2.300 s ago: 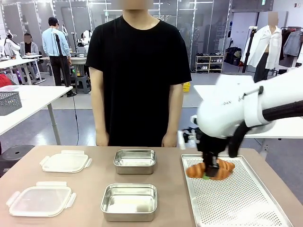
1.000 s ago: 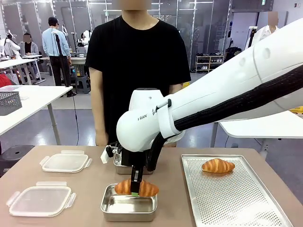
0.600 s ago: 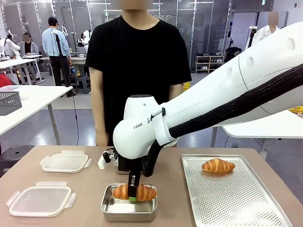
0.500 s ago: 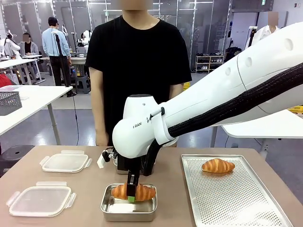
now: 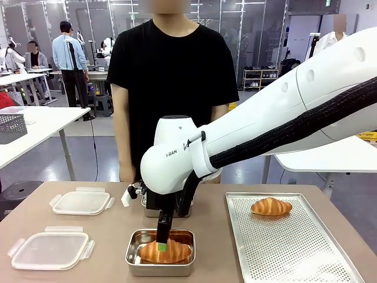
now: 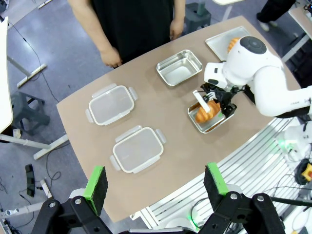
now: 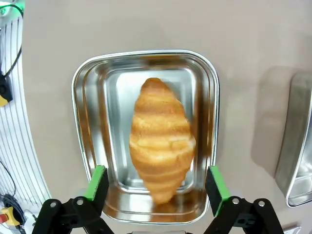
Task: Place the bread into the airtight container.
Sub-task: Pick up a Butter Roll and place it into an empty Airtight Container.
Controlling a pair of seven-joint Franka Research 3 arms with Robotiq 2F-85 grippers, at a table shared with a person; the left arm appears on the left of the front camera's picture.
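A golden croissant, the bread (image 5: 166, 252), lies lengthwise in the near steel container (image 5: 131, 258). My right gripper (image 5: 163, 243) hangs just above it, open, reaching in from the right. In the right wrist view the bread (image 7: 161, 141) rests inside the container's rim (image 7: 78, 112), and my green fingertips (image 7: 97, 181) stand wide on either side without touching it. My left gripper (image 6: 155, 181) is open and empty, high above the table's near edge. From there I see the bread (image 6: 204, 113) and its container (image 6: 214, 124) below the right gripper (image 6: 214, 100).
A second croissant (image 5: 271, 206) sits on the perforated tray (image 5: 294, 247) at the right. A second steel container (image 5: 145, 204) stands behind the near one. Two clear lids (image 5: 81, 201) (image 5: 50, 247) lie at the left. A person (image 5: 174, 88) stands at the far side, hands down.
My right arm carried the bread from the tray to the near container, lowered it and opened. The bread has dropped from the fingers onto the container's floor.
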